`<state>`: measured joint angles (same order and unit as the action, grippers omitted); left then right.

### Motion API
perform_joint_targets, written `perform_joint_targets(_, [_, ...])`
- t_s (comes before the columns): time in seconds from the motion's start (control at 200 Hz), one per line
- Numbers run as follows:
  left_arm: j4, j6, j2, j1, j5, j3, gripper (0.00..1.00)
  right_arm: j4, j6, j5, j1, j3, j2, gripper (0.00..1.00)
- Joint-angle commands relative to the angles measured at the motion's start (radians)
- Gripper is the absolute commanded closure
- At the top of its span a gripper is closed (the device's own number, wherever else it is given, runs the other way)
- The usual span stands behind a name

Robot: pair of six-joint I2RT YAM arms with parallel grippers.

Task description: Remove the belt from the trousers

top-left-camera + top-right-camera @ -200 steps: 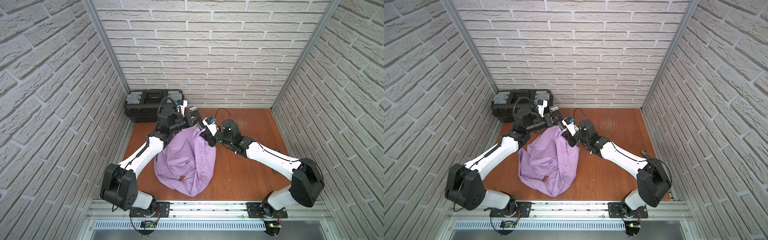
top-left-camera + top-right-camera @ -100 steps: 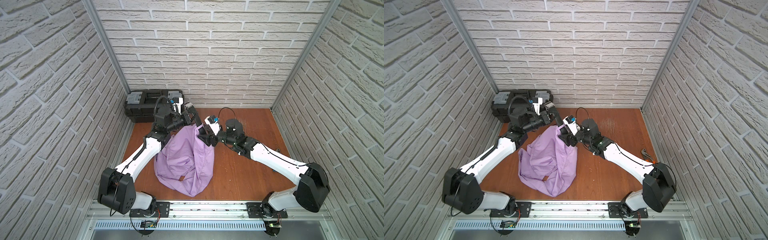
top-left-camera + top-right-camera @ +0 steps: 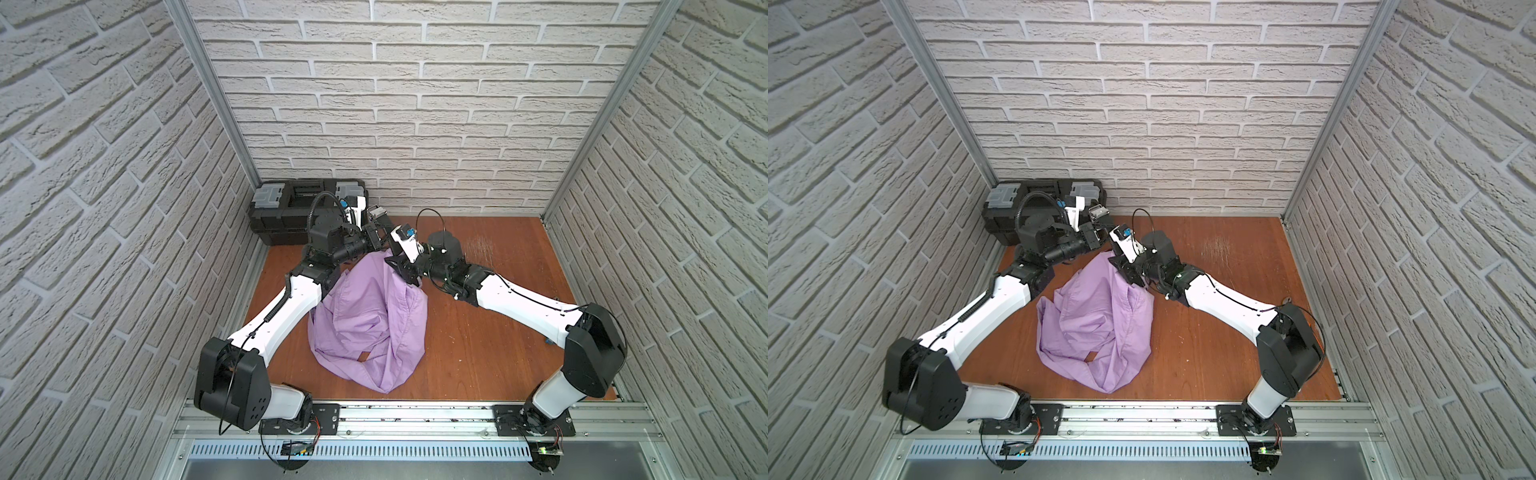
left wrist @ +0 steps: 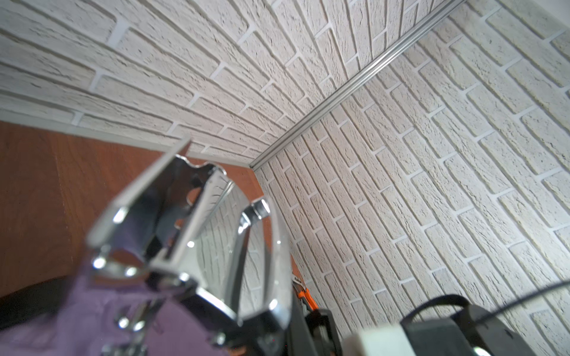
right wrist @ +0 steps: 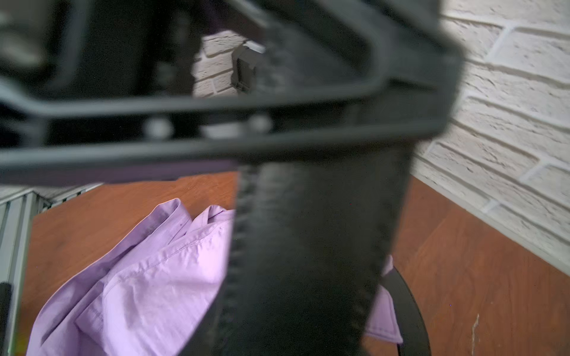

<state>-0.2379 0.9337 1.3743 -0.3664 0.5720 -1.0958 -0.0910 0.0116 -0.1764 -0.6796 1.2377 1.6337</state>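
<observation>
A black toolbox [image 3: 291, 208] is sitting in the far left corner, just behind both arms, which are crowding over the trousers [image 3: 370, 328] heaped on the table [image 3: 498, 332]. The left gripper [image 3: 377, 229], pressed together, is pinching the belt [image 5: 308, 246] by its buckle [image 3: 375, 213]. That end is pointing far and upward, with the strap running nearward into the cloth, mostly hidden. The right gripper [image 3: 402, 266] is sitting at the strap; whether it is spread or closed cannot be told.
</observation>
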Motion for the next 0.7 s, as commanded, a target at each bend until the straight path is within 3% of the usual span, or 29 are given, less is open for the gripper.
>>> perform_joint_targets(0.0, [-0.042,-0.020,-0.055,0.025,0.019,-0.088,1.00,-0.047,0.041,0.021,-0.014,-0.064,-0.016,0.86])
perform_joint_targets(0.205, [0.004,0.034,-0.102,0.163,0.066,-0.148,1.00,-0.008,0.077,0.059,0.001,-0.158,-0.077,0.91])
perform_joint_targets(0.395, [-0.092,0.168,-0.160,0.344,0.085,-0.083,1.00,0.000,0.082,0.110,0.039,-0.239,-0.164,0.90])
perform_joint_targets(0.47, [-0.164,0.225,-0.168,0.366,0.081,-0.038,1.00,0.008,0.088,0.081,0.052,-0.248,-0.182,0.84])
perform_joint_targets(0.56, [-0.240,0.282,-0.153,0.355,0.088,-0.013,1.00,0.025,0.098,0.012,0.057,-0.236,-0.175,0.68])
perform_joint_targets(0.695, [-0.285,0.311,-0.145,0.340,0.093,-0.004,1.00,0.058,0.089,-0.089,0.057,-0.190,-0.121,0.51])
